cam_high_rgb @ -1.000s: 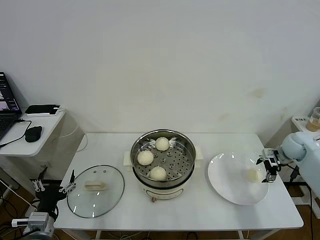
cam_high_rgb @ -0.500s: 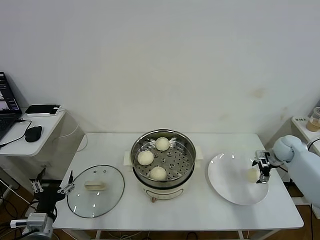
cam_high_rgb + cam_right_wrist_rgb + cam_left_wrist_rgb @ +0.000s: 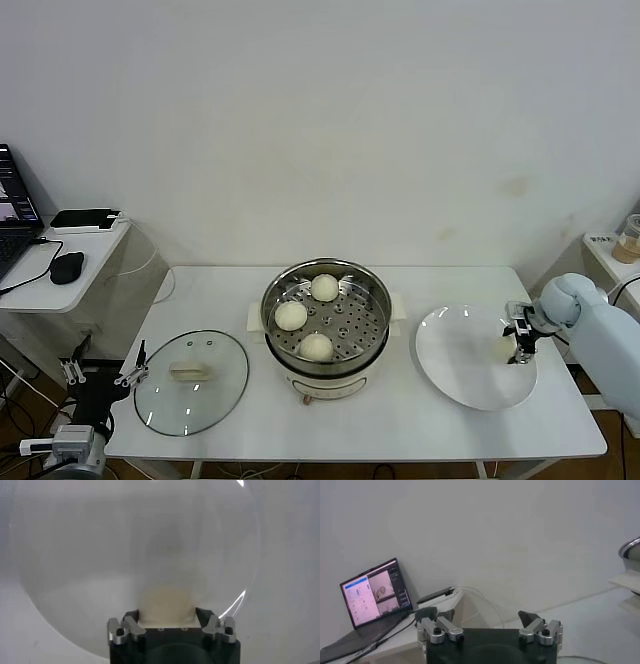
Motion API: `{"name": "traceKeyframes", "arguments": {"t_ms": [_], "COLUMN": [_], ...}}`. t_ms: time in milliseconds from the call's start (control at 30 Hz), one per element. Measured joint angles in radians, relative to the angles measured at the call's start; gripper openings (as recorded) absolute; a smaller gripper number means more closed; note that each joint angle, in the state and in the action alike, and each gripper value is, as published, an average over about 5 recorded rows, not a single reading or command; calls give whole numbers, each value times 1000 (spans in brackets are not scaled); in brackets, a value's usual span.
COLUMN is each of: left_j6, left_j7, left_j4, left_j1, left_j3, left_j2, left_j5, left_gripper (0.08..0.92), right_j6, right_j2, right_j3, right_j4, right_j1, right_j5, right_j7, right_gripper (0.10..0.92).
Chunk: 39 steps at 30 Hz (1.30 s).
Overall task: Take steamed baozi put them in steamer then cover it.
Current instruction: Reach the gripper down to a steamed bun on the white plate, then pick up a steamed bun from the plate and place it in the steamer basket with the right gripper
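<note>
The last bun [image 3: 503, 348] sits on the right part of the white plate [image 3: 460, 375], and my right fingers [image 3: 171, 617] stand either side of it, closing in on its flanks, as the wrist view shows the dough filling the gap between them. Three more buns [image 3: 291, 315] lie on the perforated tray inside the steamer [image 3: 326, 318], which stands mid-counter [image 3: 400, 430], just left of the plate. The lid [image 3: 191, 381] lies flat on the counter left of the steamer, handle up. My left fingers [image 3: 490, 622] are spread apart, holding nothing, parked low off the counter's left end, near a side table with a laptop [image 3: 375, 592].
</note>
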Motion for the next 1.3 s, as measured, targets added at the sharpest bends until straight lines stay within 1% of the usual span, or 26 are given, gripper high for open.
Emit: {"name": "traceKeyframes", "arguments": {"t_ms": [133, 300, 567, 767, 933, 1100, 1300], "left_j6": [0, 0, 0, 0, 0, 0, 0], "left_j7": [0, 0, -1, -1, -2, -2, -4], "left_j4": [-5, -10, -12, -18, -21, -22, -19], "left_j1": [1, 4, 3, 3, -1, -7, -13], "left_j3": [-1, -4, -7, -8, -2, 8, 22], "left_j2": [0, 1, 1, 4, 4, 2, -7], "left_j5": [0, 0, -1, -1, 1, 6, 20], "left_gripper": [823, 823, 823, 823, 823, 823, 823], "right_j6": [-6, -21, -60, -103, -152, -209, -296], "right_j2": [-6, -33, -105, -151, -156, -124, -40], "right_j3": [-11, -41, -144, -272, -415, -559, -700], "right_j4": [7, 42, 138, 223, 311, 388, 439], "right_j1": [7, 28, 125, 270, 436, 602, 742], "right_j5": [5, 31, 133, 244, 363, 484, 627], "right_j7": [-5, -24, -53, -57, -42, -10, 51], "right_gripper": [607, 603, 602, 605, 611, 613, 619]}}
